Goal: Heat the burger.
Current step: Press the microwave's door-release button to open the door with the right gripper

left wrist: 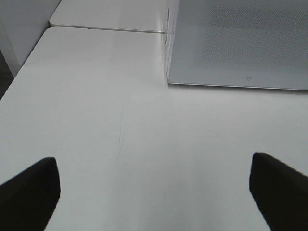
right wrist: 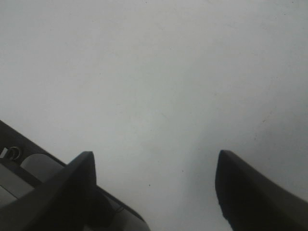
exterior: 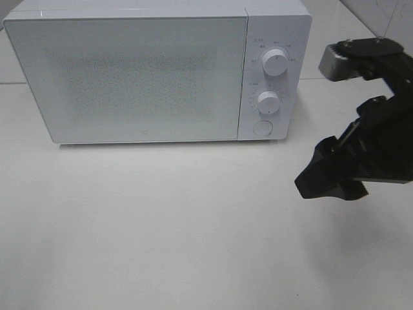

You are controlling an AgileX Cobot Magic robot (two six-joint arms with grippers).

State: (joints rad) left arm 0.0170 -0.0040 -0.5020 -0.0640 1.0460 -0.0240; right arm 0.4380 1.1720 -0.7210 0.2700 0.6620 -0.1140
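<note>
Burger not in sight in any view. Microwave point(exterior: 135, 77) in the upper left of the high view, door shut, with upper knob point(exterior: 275, 62), lower knob point(exterior: 268, 100) and round button point(exterior: 262, 127) on its right side. Right gripper point(right wrist: 154, 161) at the right edge of that view, above the white table point(exterior: 161, 226), jaws apart, nothing between. Left gripper point(left wrist: 154, 163) over the table near the microwave's front, jaws wide apart, holding nothing.

I can read nothing here. Faint markings ring the microwave point(exterior: 287, 26) upper knob point(exterior: 275, 62) and lower knob point(exterior: 268, 101) from nine to three o'clock; a tiny logo point(left wrist: 248, 78) at six o'clock on the door point(exterior: 129, 77) is illegible.
</note>
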